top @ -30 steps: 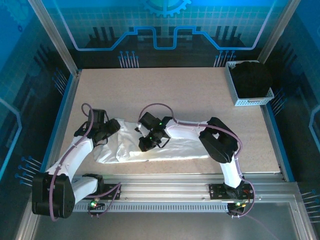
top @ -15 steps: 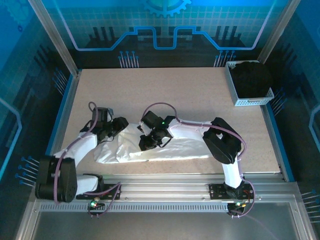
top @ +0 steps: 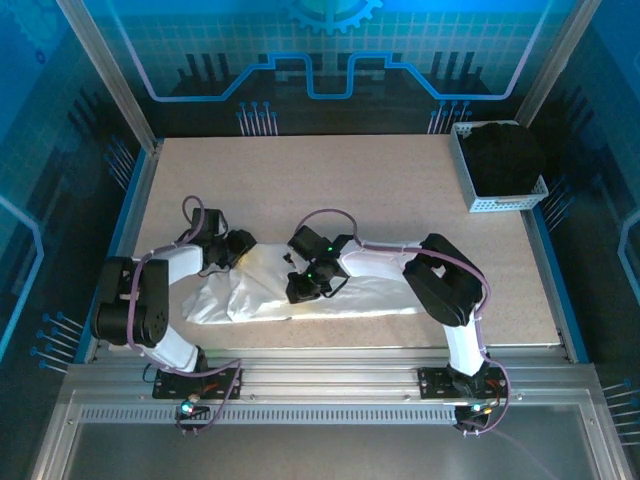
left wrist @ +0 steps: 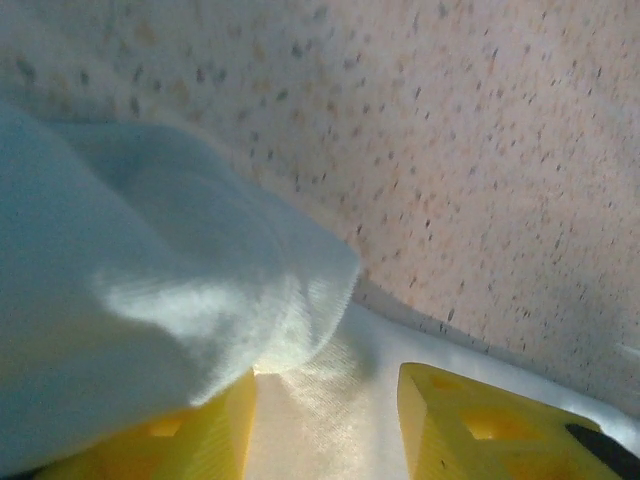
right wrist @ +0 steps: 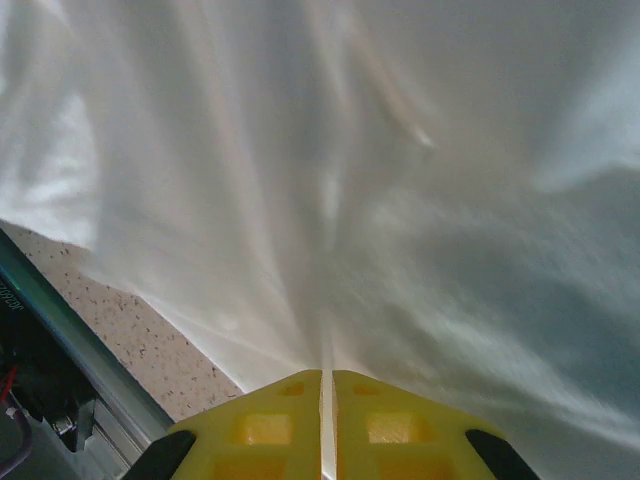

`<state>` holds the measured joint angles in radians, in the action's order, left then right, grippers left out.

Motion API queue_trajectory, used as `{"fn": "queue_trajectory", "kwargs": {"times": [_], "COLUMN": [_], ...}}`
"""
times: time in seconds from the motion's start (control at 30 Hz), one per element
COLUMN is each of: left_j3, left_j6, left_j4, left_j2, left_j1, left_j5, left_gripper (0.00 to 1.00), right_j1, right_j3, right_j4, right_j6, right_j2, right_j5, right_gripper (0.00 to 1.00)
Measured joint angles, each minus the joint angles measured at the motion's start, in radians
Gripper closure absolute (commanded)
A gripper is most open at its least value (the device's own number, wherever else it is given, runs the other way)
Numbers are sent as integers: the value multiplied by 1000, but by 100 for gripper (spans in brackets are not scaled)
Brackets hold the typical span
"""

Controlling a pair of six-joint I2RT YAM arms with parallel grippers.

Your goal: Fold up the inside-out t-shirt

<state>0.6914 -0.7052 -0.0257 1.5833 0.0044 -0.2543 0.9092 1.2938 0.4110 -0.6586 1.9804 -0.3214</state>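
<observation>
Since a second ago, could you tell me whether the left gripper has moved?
Yes. The left gripper has edged slightly right, away from the table's left border, over the t-shirt.

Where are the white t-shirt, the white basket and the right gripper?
white t-shirt (top: 365, 298), top external view, bare cloth near its middle.
white basket (top: 508, 202), top external view, its near wall.
right gripper (right wrist: 322, 380), right wrist view, where the yellow fingertips meet.

High rear overview; wrist cameras seemingly right atop shared t-shirt (top: 370, 298)
</observation>
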Motion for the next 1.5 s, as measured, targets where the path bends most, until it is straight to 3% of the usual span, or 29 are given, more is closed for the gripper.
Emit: {"fn": "queue_trajectory", "kwargs": {"times": [0.3,0.4,0.47,0.6,0.77,0.93,1.13,1.33,1.5], "left_j3": [40,40,40,40,45,46,3,-92,-98], "left_j6": [5,32,62,112,154,164,166,166,187], "left_j4": [8,80,136,236,324,347,313,312,303], "left_j2": [-20,-128,-208,-283,-186,-93,-130,-222,-199], "left_j1": [11,31,53,121,137,135,88,27,19], "left_j5": [11,60,122,230,265,190,62,-8,-14], "left_gripper": [39,13,1,1,1,1,3,17,39], "right_j1": [-21,-23,-24,-47,-107,-175,-213,-213,-213], "right_j3": [-16,-34,-51,-109,-179,-239,-287,-314,-314], "right_j4": [24,22,7,-50,-101,-137,-170,-200,-224], "right_j6": [68,114,141,175,209,216,218,207,192], "right_j2": [-31,-87,-126,-174,-183,-223,-269,-273,-273], "right_j5": [34,45,50,26,-20,-66,-92,-119,-143], "right_gripper": [70,62,56,45,31,31,31,33,33]}}
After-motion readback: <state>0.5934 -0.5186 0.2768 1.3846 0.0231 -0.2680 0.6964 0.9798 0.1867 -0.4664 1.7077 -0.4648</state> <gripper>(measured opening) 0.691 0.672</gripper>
